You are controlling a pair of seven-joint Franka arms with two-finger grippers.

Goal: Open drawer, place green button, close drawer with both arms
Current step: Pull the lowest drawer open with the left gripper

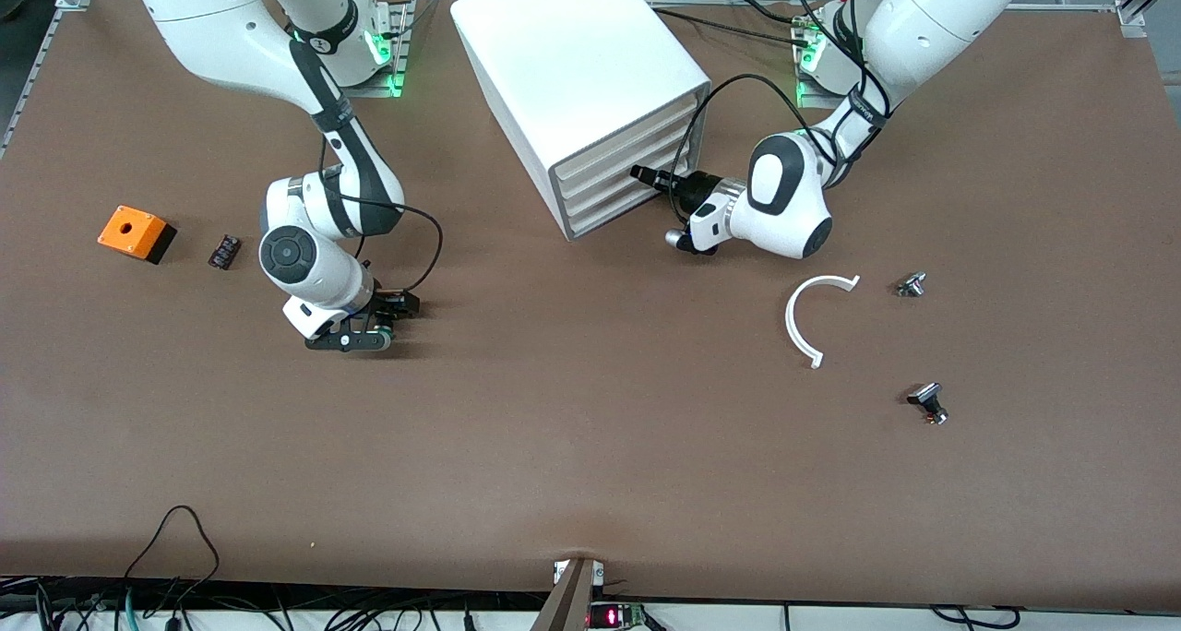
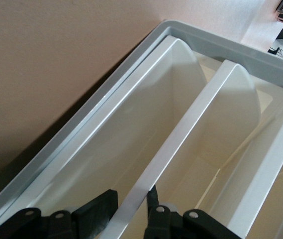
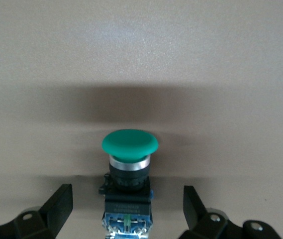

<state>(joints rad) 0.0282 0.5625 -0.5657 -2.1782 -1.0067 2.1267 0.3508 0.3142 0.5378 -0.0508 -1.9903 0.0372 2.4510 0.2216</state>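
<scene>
The right gripper (image 1: 383, 322) is bent low to the bench (image 1: 590, 446), fingers spread wide either side of the button (image 3: 129, 172) lying there untouched. The left gripper (image 1: 646, 177) reaches level into the cabinet (image 1: 590, 96), clamped shut on a drawer (image 2: 181, 144) front's lip.

Green-capped button (image 3: 129, 172) lying on table; lowest drawer (image 1: 616, 214) shut in cabinet.
</scene>
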